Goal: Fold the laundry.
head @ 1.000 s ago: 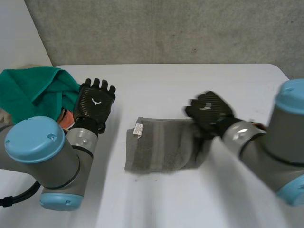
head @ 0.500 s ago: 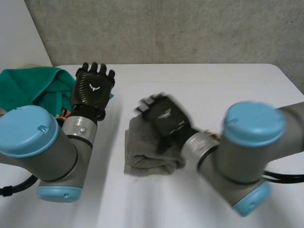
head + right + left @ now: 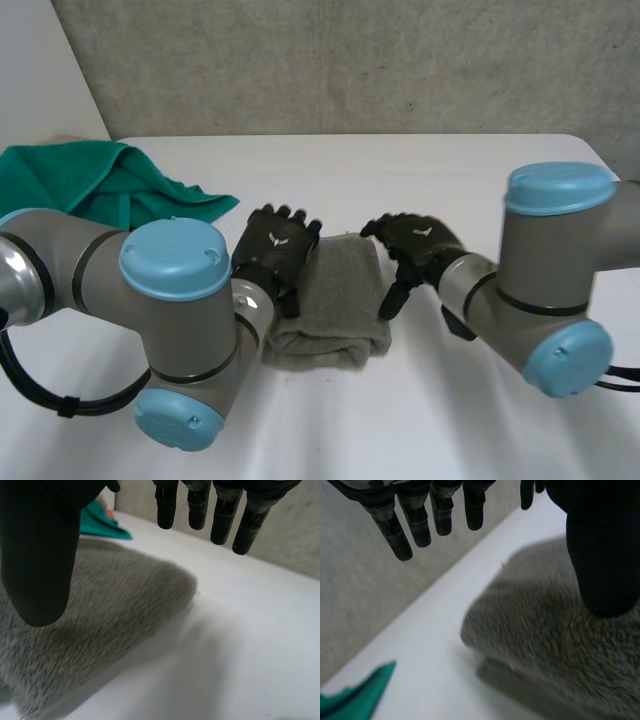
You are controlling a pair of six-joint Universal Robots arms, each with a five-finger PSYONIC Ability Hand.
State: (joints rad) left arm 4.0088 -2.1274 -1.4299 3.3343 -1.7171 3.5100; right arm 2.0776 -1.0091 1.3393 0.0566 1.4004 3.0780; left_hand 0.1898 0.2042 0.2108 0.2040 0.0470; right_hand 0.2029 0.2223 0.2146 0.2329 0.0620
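Note:
A grey towel point(image 3: 338, 298) lies folded into a narrow stack in the middle of the white table point(image 3: 450, 170). My left hand point(image 3: 278, 246) is at the towel's left edge, fingers straight and holding nothing. My right hand point(image 3: 418, 240) is at the towel's right edge, its fingers relaxed and empty too. In the left wrist view the left hand point(image 3: 602, 555) hovers over the grey towel point(image 3: 555, 645), thumb above the pile and fingers past its far edge. In the right wrist view the right hand point(image 3: 37, 555) hangs the same way over the grey towel point(image 3: 95, 625).
A green cloth point(image 3: 95, 185) lies bunched at the table's left side, also seen as the green cloth point(image 3: 355, 697) and the green cloth point(image 3: 100, 524) in the wrist views. A grey wall point(image 3: 350, 60) stands behind the table.
My right hand carried the towel's right half over to the left, let go and drew back to the right edge. My left hand came from the green cloth to the towel's left edge.

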